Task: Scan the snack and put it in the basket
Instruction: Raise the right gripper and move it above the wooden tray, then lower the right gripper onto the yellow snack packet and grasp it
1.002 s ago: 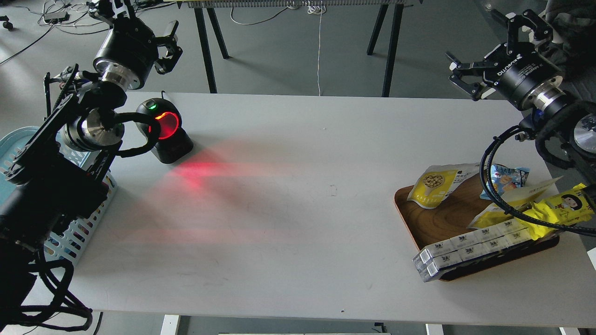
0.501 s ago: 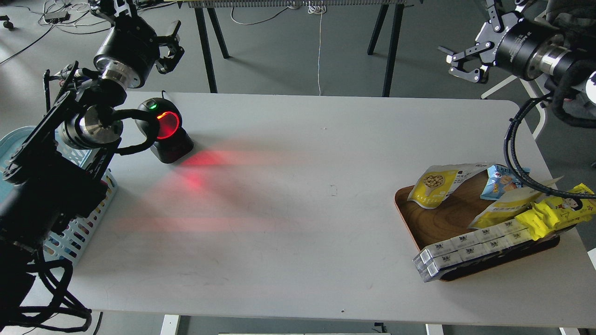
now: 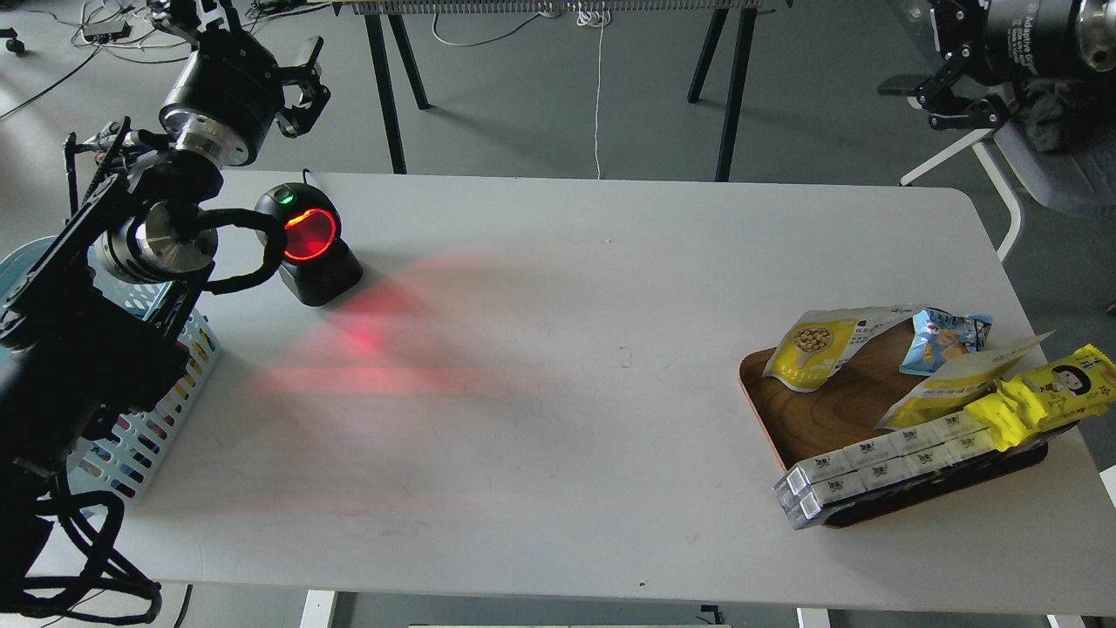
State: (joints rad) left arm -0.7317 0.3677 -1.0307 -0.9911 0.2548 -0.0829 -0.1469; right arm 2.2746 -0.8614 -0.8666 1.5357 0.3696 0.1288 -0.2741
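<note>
The snack [image 3: 818, 347], a yellow and white pouch with a picture of round beige pieces, lies at the back left of the brown wooden tray [image 3: 815, 419] on the right of the table. The light blue basket [image 3: 148, 419] stands at the table's left edge, mostly hidden behind my left arm. My left gripper [image 3: 253, 39] is open and empty, high above the table's back left corner, behind the scanner. My right gripper [image 3: 933, 65] is open and empty at the top right, far above and behind the tray, partly cut off by the frame's edge.
A black barcode scanner [image 3: 307, 240] glows red at the back left and casts red light on the white table [image 3: 558, 262]. The tray also holds a small blue bag [image 3: 946, 336], a bright yellow pack [image 3: 1042, 392], another pouch [image 3: 955, 379] and long white boxes [image 3: 881, 467].
My right gripper has risen and moved right, away from the tray, to the frame's top right corner. My left arm has shifted slightly left. The snacks have not moved.
</note>
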